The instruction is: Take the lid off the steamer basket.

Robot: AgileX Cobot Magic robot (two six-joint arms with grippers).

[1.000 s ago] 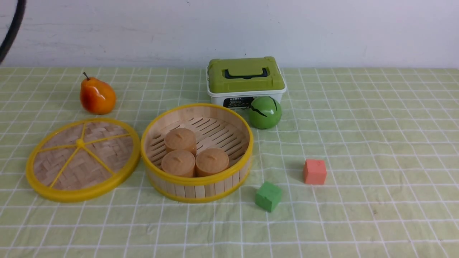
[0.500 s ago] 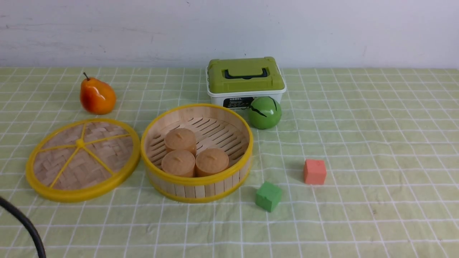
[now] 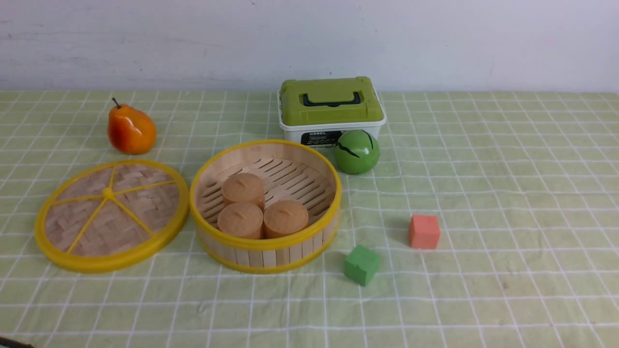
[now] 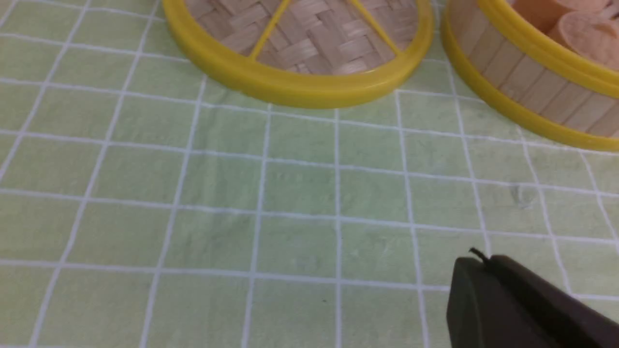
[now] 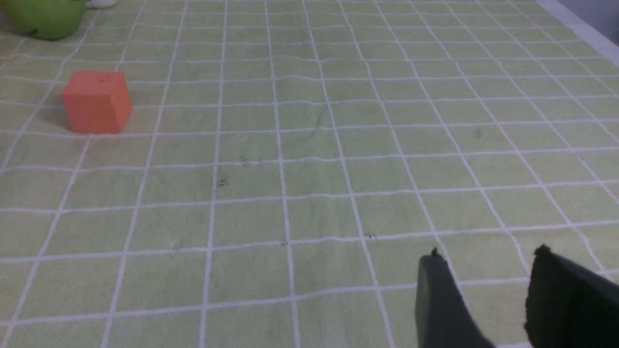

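**Slipping Out of Shot, Job Looking Done**

Black cable [image 3: 9, 344] is shrinking to a sliver at lower left. The lid [image 3: 111, 215] is lying flat, knob up, left of centre, just beside the uncovered steamer basket [image 3: 271, 253]; being round, it is showing no long axis. Removal is looking complete. Left gripper [image 4: 476, 263] is sitting closed and empty, right gripper [image 5: 488, 258] open.

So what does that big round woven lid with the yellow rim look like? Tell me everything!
The flat round lid of woven bamboo strips has a thick yellow plastic-looking rim, thin yellow spokes and a small centre knob. It lies flat on the green checked cloth, off and close left of the round wooden-slat steamer basket; whether their rims touch is unclear. An orange pear stands behind it. Nothing rests on it.
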